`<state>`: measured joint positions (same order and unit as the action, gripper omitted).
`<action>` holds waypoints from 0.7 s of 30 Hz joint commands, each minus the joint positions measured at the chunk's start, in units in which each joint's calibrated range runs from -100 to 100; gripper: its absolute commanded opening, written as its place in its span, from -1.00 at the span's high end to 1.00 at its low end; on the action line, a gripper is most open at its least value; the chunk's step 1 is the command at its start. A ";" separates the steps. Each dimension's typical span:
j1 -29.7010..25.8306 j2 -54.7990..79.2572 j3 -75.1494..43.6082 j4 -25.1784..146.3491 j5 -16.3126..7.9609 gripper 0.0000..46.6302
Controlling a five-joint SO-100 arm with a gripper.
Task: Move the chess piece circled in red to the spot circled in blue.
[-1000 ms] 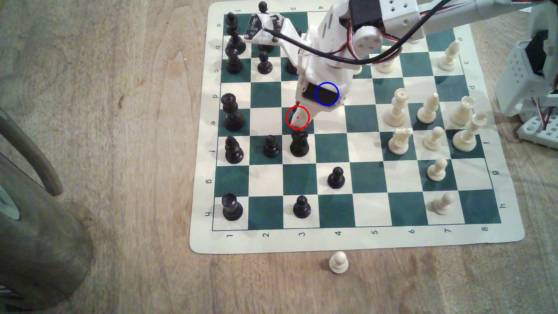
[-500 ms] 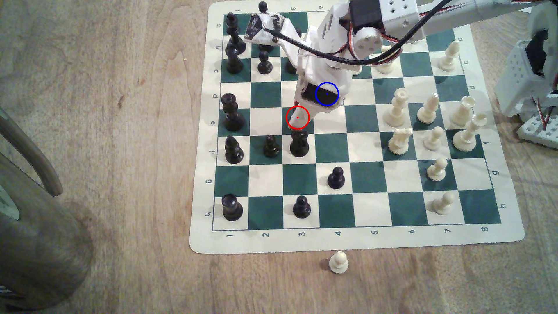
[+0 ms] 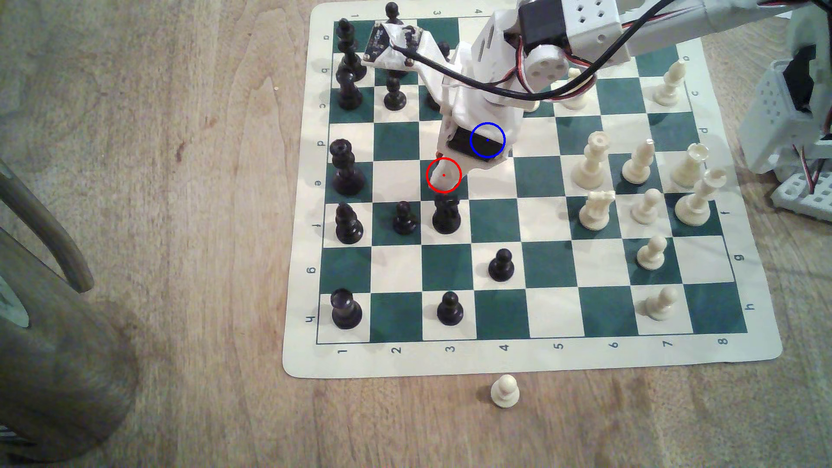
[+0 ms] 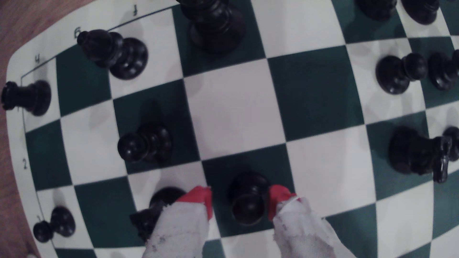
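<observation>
Now, exterior view —
Gripper (image 3: 443, 180): white fingers tip down onto the red-circled green square, covering the chess piece there; gap between fingers cannot be read from this side.
Landmark: black knight (image 3: 446, 215) stands on the square next to the red-circled one, toward the board's numbered edge, just beside the fingertips.
Spot (image 3: 508, 158): blue circle sits diagonally from the red-circled square, away from the knight; the arm's black motor block covers most of it, only a green corner showing.

Wrist view —
Chess piece (image 4: 248, 198): black pawn upright on its green square, between the two red-taped fingertips (image 4: 198, 198).
Fingers: apart, one on each side of the pawn's body, close to it; contact not certain, no clamp yet.
Knight (image 4: 154, 210): sits just behind one finger, nearly touching its outer side.

Risk, knight: closing or shifting sideways could nudge it, since that finger has almost no room.
Risk, pawn: glossy round head and narrow neck; an off-centre squeeze could tip it or let it slip on lifting.
Risk, spot: hidden under the arm, so placement is hard to check.

View difference: wrist shows the finger gap and pawn; exterior shows both circles.
</observation>
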<state>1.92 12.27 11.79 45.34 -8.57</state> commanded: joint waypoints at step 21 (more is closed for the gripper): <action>2.19 -15.59 -0.46 5.11 -0.68 0.99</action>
<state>2.43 6.91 11.79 48.92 -9.45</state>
